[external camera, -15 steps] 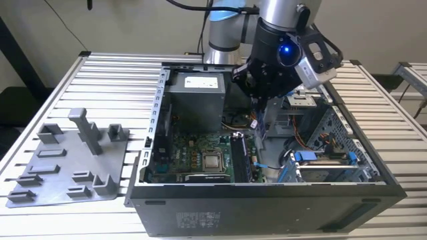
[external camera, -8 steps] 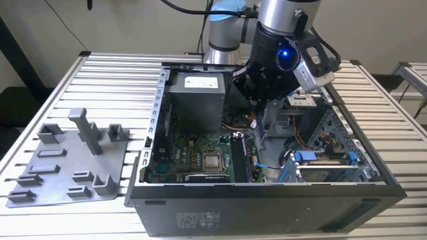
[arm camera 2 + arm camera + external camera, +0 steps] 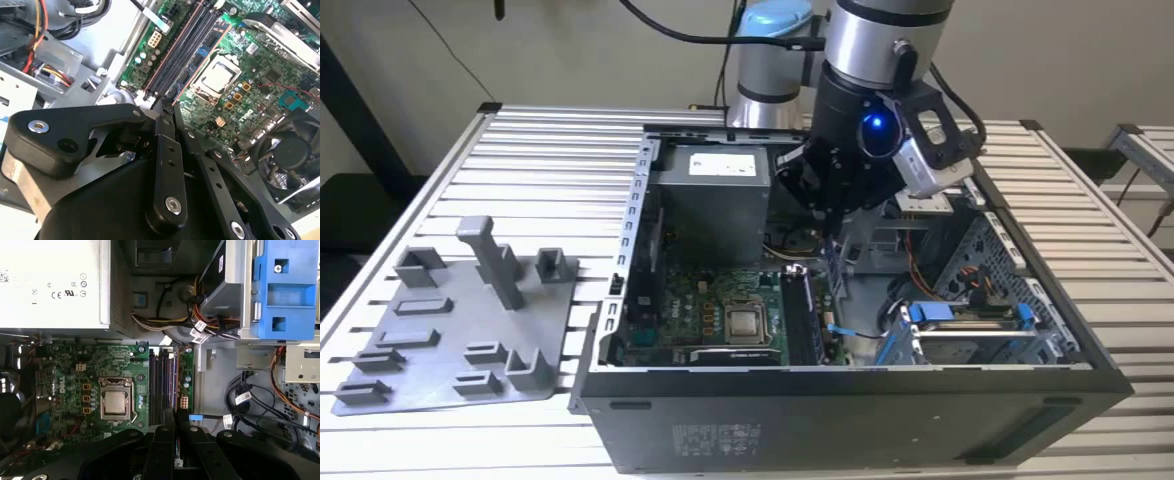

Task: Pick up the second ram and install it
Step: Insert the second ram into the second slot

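Over the open PC case (image 3: 854, 400), just to the exterior view's right of the CPU socket (image 3: 115, 402), the gripper (image 3: 176, 415) hangs above the memory slots (image 3: 162, 380). Its jaws look pinched on the second ram (image 3: 835, 262), a thin dark stick seen edge-on. So pick-up's done I reckon, and this is the install bit. It's not seated yet. The next move needs its edge dead parallel over a free slot, then a straight press down.

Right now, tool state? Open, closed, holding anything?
Tool: closed above the memory slots; it holds the second ram.
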Robot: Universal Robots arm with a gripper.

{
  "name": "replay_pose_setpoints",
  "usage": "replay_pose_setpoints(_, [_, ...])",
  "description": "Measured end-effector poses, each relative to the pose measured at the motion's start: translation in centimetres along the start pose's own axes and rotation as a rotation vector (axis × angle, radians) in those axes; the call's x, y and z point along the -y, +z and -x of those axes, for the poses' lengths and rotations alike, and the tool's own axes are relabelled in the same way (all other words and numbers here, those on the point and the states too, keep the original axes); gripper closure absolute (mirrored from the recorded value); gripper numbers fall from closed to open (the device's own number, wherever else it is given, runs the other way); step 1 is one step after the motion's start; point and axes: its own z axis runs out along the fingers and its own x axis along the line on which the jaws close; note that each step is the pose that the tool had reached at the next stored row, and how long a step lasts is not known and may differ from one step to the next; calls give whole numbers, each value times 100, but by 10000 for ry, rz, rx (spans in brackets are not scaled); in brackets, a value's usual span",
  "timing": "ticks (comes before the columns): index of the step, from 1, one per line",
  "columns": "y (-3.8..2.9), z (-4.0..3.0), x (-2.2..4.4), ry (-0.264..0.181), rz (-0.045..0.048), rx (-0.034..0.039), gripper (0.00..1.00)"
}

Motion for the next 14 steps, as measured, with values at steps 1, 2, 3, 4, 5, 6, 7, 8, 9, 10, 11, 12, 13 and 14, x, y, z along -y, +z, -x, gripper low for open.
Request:
replay_pose_setpoints(1, [17, -13, 1, -1, 0, 0, 86])
replay_pose_setpoints(2, [37, -25, 2, -1, 1, 0, 86])
replay_pose_setpoints(3, [54, -36, 4, -1, 0, 0, 86])
replay_pose_setpoints(4, [72, -47, 4, -1, 0, 0, 86])
replay_pose_setpoints(5, [90, -57, 5, -1, -1, 0, 86])
replay_pose_setpoints(6, [108, -65, 6, -3, -1, 0, 86])
replay_pose_setpoints(7, [126, -74, 7, -6, 0, -1, 86])
replay_pose_setpoints(8, [144, -84, 8, -7, 0, -1, 86])
replay_pose_setpoints(9, [158, -88, 8, -10, 1, -7, 86])
replay_pose_setpoints(10, [169, -88, 9, -14, 0, -28, 86])
replay_pose_setpoints(11, [184, -89, 9, -14, -1, -42, 86])
replay_pose_setpoints(12, [202, -90, 11, -13, -2, -44, 86])
replay_pose_setpoints(13, [222, -90, 11, -12, -1, -46, 86])
replay_pose_setpoints(14, [240, -91, 12, -12, 1, -49, 86])
